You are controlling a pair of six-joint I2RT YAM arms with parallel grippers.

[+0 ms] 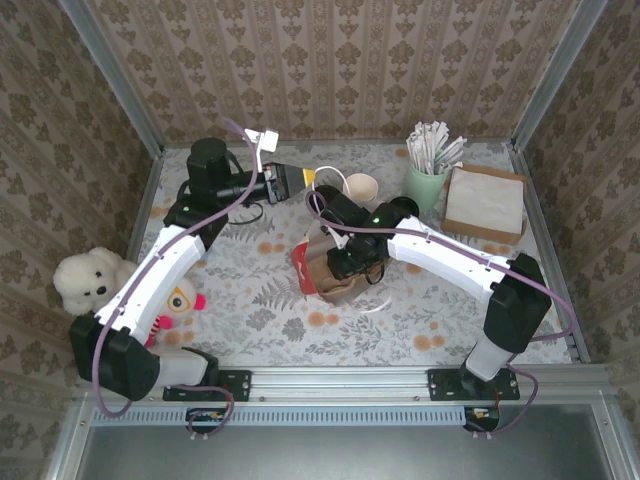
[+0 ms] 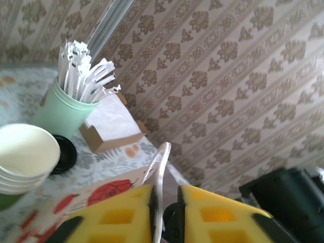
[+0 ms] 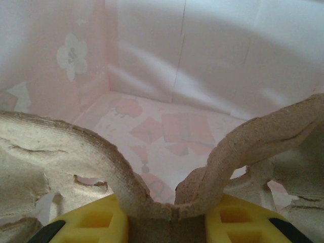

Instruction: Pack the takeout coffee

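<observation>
The left arm stretches to the back of the table, and the left gripper [image 2: 164, 191] has its jaws a little apart with a thin white strip [image 2: 159, 167] loose between them. The right arm bends in to the middle. The right gripper [image 3: 167, 215] squeezes a brown cardboard cup tray [image 3: 61, 147] inside a white paper bag with red pictures [image 1: 307, 262]. A round black lid [image 2: 65, 152] sits on the table between a stack of cream cups [image 2: 25, 152] and a pale green cup of wrapped sticks [image 2: 61, 114].

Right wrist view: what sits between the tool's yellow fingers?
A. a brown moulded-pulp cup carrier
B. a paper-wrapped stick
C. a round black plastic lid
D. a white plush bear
A: the rough edge of the brown moulded-pulp cup carrier is pinched between the yellow fingers of the right tool, with the inside of a pale paper bag behind it.
</observation>
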